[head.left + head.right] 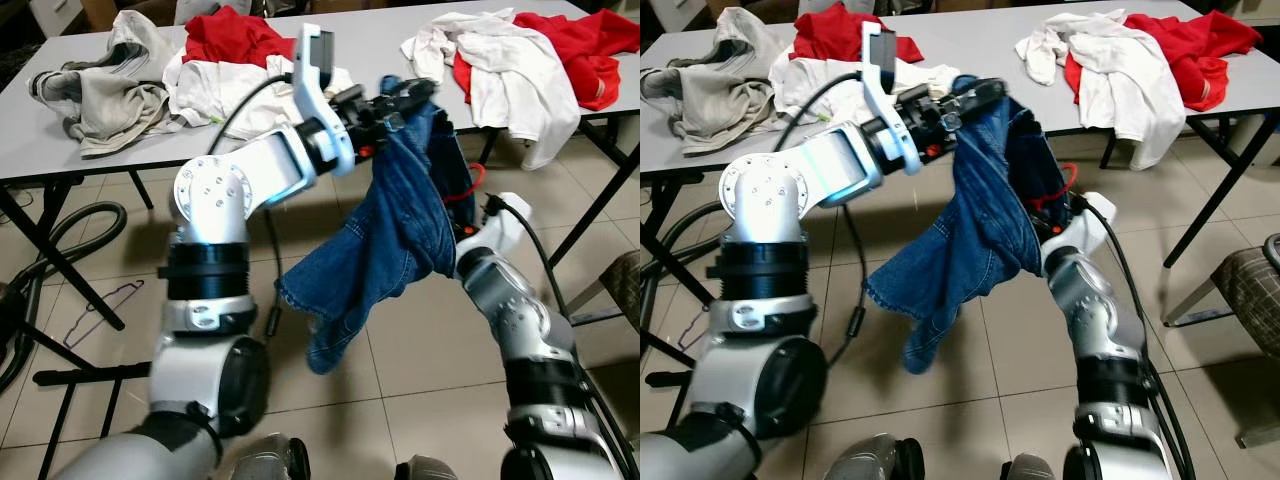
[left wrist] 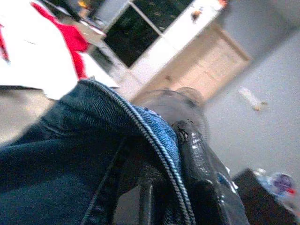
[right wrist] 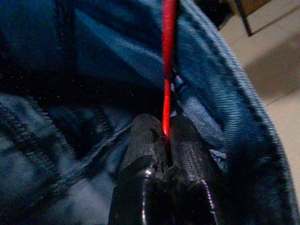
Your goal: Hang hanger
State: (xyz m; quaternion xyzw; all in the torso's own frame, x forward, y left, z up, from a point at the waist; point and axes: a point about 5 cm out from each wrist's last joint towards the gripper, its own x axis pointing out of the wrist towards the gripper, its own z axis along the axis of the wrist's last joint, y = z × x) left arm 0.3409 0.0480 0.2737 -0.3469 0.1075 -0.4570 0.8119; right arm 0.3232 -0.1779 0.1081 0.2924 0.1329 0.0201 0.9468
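Observation:
A blue denim garment (image 1: 395,230) hangs in the air in front of the grey table (image 1: 370,40). My left gripper (image 1: 408,100) is raised to table height and shut on the garment's top edge; in the left wrist view the denim hem (image 2: 140,126) lies over one black finger (image 2: 206,173). My right gripper (image 3: 166,136) is inside the folds of the garment, shut on a thin red hanger (image 3: 166,56). A bit of that red hanger (image 1: 472,185) sticks out beside the denim, above my right wrist (image 1: 500,225).
Piles of clothes lie on the table: grey and white (image 1: 110,85) at left, red and white (image 1: 530,60) at right. A purple hanger (image 1: 100,310) and a black hose (image 1: 60,240) lie on the floor at left. A chair (image 1: 620,280) stands at right.

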